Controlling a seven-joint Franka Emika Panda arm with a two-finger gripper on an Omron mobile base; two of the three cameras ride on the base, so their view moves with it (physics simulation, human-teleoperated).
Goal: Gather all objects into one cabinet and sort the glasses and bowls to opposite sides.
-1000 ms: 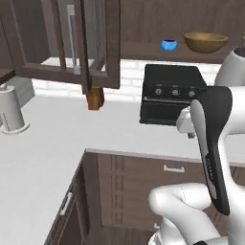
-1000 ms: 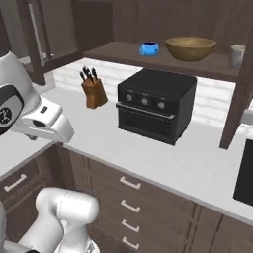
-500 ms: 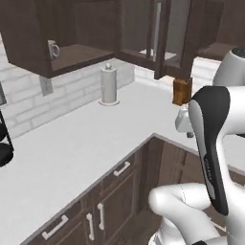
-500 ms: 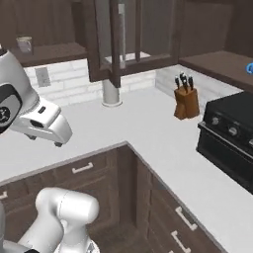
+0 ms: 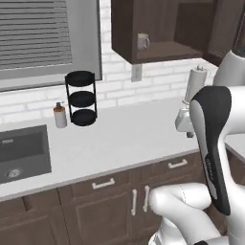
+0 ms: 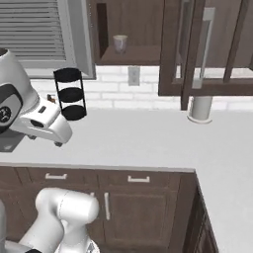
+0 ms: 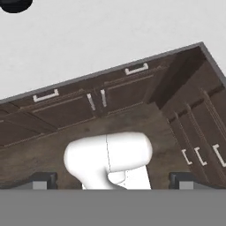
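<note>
While jaws gape, arm [image 5: 213, 143] hangs above counter [image 5: 119, 139].

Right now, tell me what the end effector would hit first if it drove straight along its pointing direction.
The open end effector points down past the counter edge, so it would likely meet the dark wood floor first, though depth is uncertain.

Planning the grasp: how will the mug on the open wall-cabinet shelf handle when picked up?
The mug looks like glazed ceramic: probably rigid, maybe slick. It stands upright on a flat base, so rolling is unlikely. Its loop handle may make a side grasp uneven.
</note>
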